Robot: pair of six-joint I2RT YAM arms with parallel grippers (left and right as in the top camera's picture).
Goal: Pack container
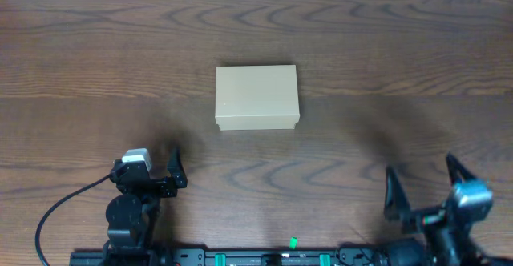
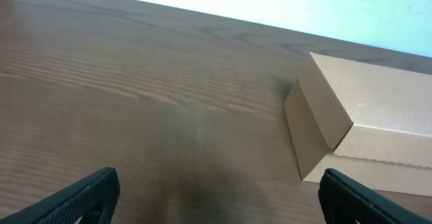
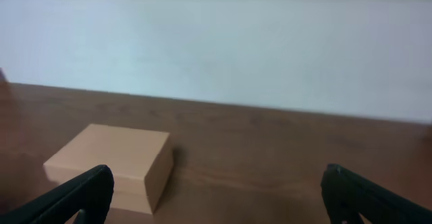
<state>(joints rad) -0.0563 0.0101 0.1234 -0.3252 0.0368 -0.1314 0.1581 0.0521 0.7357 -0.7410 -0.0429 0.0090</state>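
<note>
The container (image 1: 256, 98), a plain tan cardboard box with its lid down, sits in the middle of the wooden table. My left gripper (image 1: 148, 168) rests near the front edge, below and left of the box, open with nothing between its fingers. In the left wrist view the container (image 2: 371, 116) lies ahead on the right, beyond the open gripper (image 2: 219, 204). My right gripper (image 1: 423, 182) stands open at the front right, well away from the box. The right wrist view has the container (image 3: 111, 160) ahead on the left, apart from the open gripper (image 3: 219, 200).
Bare wood-grain table (image 1: 385, 50) surrounds the box on all sides. A black cable (image 1: 60, 210) loops at the front left beside the left arm. A pale wall (image 3: 223, 42) runs behind the table's far edge.
</note>
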